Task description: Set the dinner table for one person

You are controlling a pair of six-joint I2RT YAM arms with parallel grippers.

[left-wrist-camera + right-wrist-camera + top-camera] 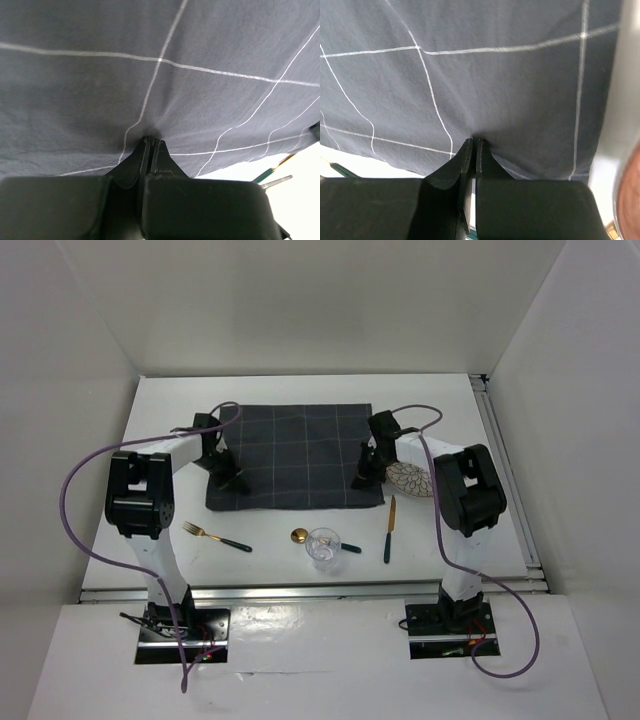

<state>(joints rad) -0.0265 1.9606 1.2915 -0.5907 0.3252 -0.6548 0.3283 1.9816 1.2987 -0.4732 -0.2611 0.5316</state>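
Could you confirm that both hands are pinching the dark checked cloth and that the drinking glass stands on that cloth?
Not quite: the top view shows the glass standing on the white table, off the cloth. The left hand and right hand do pinch the cloth.

The white table point(300, 390) holds a dark cloth point(295, 455), a plate point(410, 480), a fork point(215, 536), a spoon point(300, 536), a glass point(323, 547) and a knife point(390, 528).

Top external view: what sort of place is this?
Likely a lab robot cell, not a home dining room: plain white panels wall in the dinner table; the left arm and right arm are bolted at its near edge, trailing purple cables.
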